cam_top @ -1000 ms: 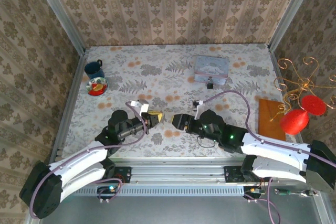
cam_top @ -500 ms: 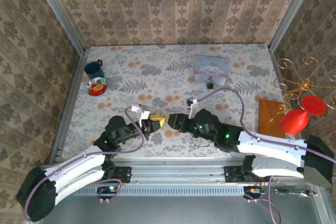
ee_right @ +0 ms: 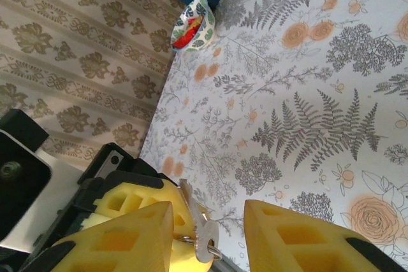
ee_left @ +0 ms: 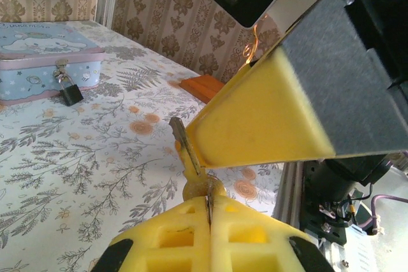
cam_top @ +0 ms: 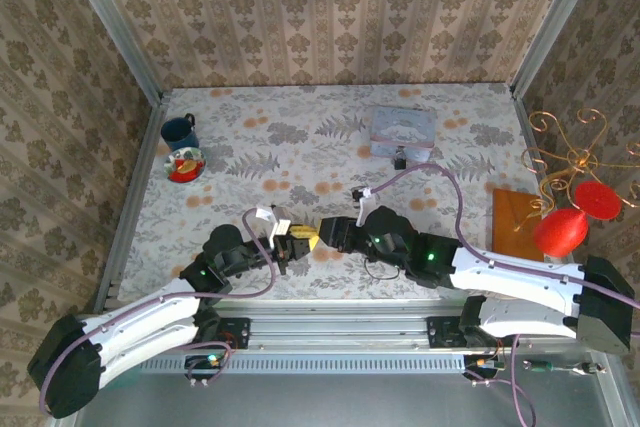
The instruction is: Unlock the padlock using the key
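No words, numbers, brand names or signs can be read anywhere. The pale blue tin (ee_left: 41,62), on the counter well beyond the left jaws in the left wrist view, carries a cartoon picture on its lid; any lettering there is too small and blurred to make out. The dark padlock (ee_left: 70,93) on its front shows no legible marking.
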Action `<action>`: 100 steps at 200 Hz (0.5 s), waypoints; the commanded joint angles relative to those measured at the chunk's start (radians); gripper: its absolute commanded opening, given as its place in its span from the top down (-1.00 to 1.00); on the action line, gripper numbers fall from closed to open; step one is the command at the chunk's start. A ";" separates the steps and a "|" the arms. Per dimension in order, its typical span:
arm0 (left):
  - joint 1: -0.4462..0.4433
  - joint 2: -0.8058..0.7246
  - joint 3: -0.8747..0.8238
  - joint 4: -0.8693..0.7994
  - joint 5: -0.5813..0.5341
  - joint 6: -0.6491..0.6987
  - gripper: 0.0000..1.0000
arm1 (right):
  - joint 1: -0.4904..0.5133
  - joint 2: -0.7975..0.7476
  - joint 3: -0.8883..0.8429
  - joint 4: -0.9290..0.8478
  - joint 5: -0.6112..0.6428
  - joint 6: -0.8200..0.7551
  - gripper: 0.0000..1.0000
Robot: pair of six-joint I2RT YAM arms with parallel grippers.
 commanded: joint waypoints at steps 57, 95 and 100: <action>-0.020 -0.042 0.008 -0.033 -0.039 0.033 1.00 | 0.019 0.033 0.035 -0.054 0.022 -0.006 0.54; -0.020 -0.051 0.012 -0.044 -0.062 0.031 1.00 | 0.021 0.034 0.033 -0.059 0.026 -0.012 0.70; -0.021 -0.051 0.013 -0.045 -0.062 0.032 1.00 | 0.021 0.032 0.032 -0.059 0.028 -0.014 0.73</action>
